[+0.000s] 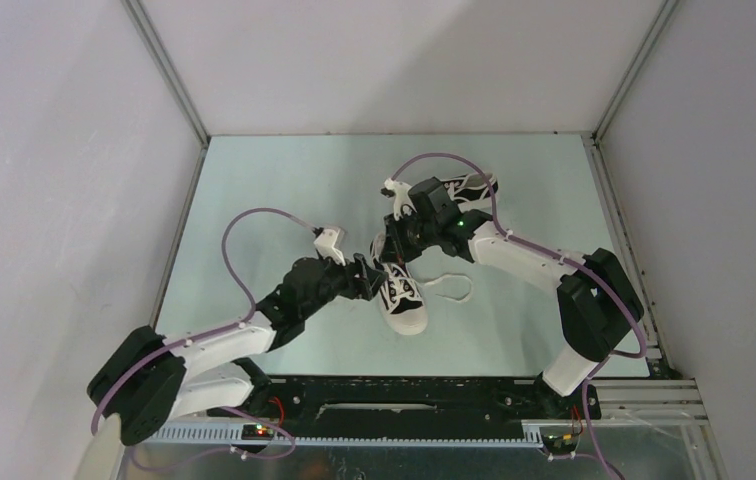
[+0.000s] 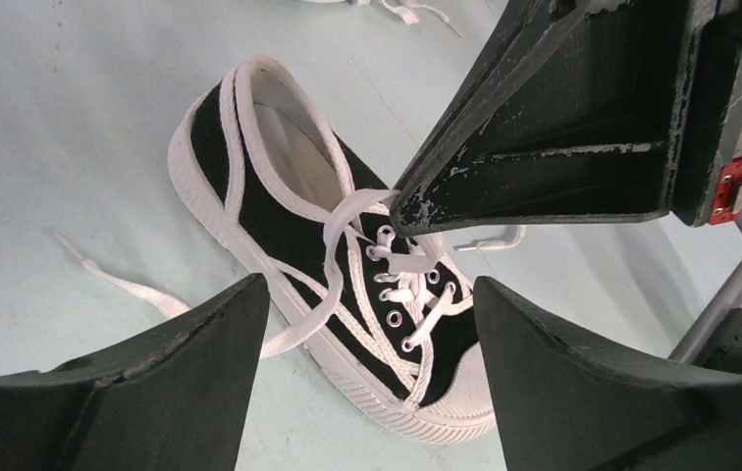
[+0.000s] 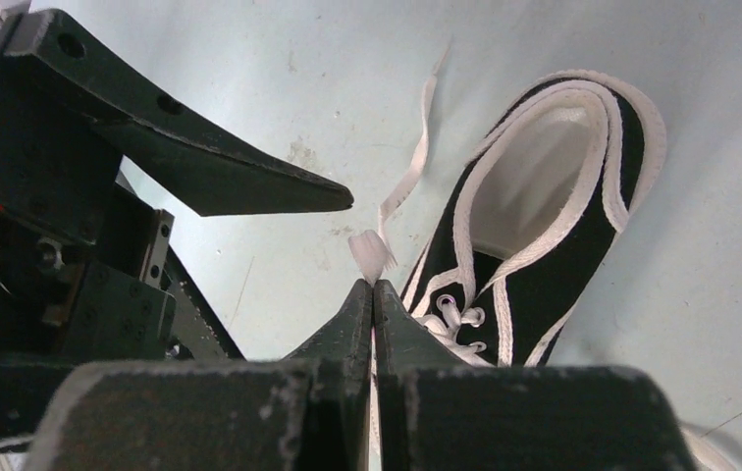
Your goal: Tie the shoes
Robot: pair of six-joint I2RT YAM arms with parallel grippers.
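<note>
Knotting looks barely begun on the near sneaker [image 1: 406,298] at the middle of the desk [image 1: 284,180]: the right pincer [image 3: 373,287] is pinched shut on a raised loop of its white lace [image 3: 371,253], the left pincer [image 2: 367,294] gapes empty alongside, and next it likely must catch the loose strand [image 2: 141,289].
</note>
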